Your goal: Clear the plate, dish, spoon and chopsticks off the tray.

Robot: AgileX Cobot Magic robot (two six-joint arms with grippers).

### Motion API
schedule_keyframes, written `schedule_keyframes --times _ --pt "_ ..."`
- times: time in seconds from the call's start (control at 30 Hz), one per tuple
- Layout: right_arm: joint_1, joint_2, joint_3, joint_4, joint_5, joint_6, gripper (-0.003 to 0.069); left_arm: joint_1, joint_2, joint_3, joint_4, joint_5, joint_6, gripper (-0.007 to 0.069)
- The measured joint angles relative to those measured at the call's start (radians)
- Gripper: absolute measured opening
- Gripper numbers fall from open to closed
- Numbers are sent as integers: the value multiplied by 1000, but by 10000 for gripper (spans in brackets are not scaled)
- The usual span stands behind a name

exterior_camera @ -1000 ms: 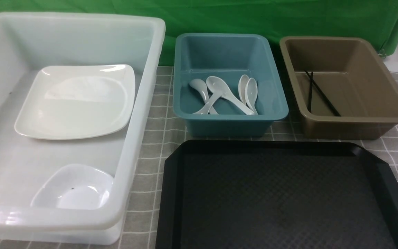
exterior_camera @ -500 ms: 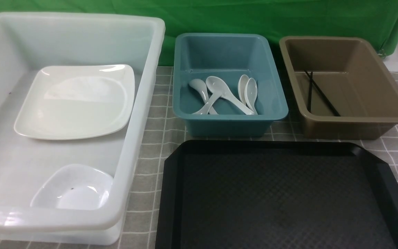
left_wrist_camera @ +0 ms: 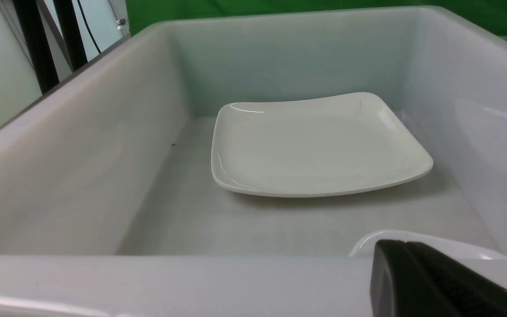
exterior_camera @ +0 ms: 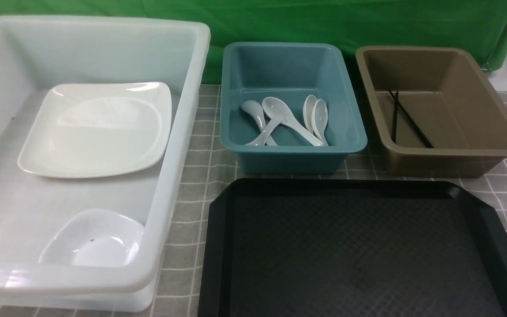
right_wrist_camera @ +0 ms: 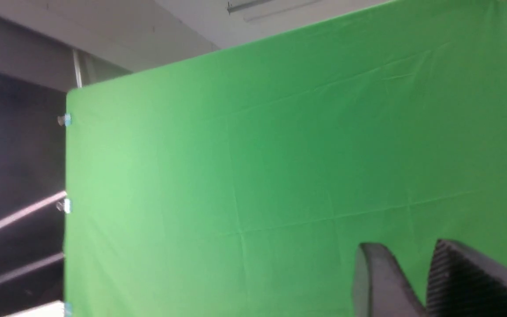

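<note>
The black tray (exterior_camera: 354, 246) lies at the front right with nothing on it. The plate (exterior_camera: 99, 132) (left_wrist_camera: 315, 145) and the small dish (exterior_camera: 93, 242) (left_wrist_camera: 453, 247) rest inside the white tub. Several white spoons (exterior_camera: 275, 107) lie in the teal tub. The chopsticks (exterior_camera: 410, 119) lie in the brown tub. Neither gripper shows in the front view. My left gripper (left_wrist_camera: 405, 243) is shut and empty, just outside the white tub's near wall by the dish. My right gripper (right_wrist_camera: 407, 244) points up at the green backdrop, its jaws apart with nothing between them.
The big white tub (exterior_camera: 183, 132) fills the left side. The teal tub (exterior_camera: 293, 149) and brown tub (exterior_camera: 456, 163) stand behind the tray on a grey checked cloth (exterior_camera: 200, 176). A green backdrop (exterior_camera: 280, 22) closes off the back.
</note>
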Motion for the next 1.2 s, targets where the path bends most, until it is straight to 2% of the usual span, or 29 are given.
schedule_keyframes --times 0.07,0.2,0.3,0.5,0.57,0.63,0.87,1.2 --pt "0 -2 0 0 45 -45 217 0 0 0 0 0 0 1" --pt "-2 -6 20 -1 348 -163 222 0 0 0 0 0 0 1" --pt "-40 -11 96 -8 458 -228 230 0 0 0 0 0 0 1" --pt "-164 -12 338 -10 388 -294 235 0 0 0 0 -1 0 1" --pt "-216 -11 486 -9 290 -262 235 0 0 0 1 -1 0 1" --pt "-251 -20 528 -4 318 -216 235 0 0 1 1 -4 0 1" --pt "-330 -71 542 -2 350 -169 237 0 0 1 1 -12 0 1" --pt "-334 -72 542 3 352 -160 237 0 0 1 1 -16 0 1"
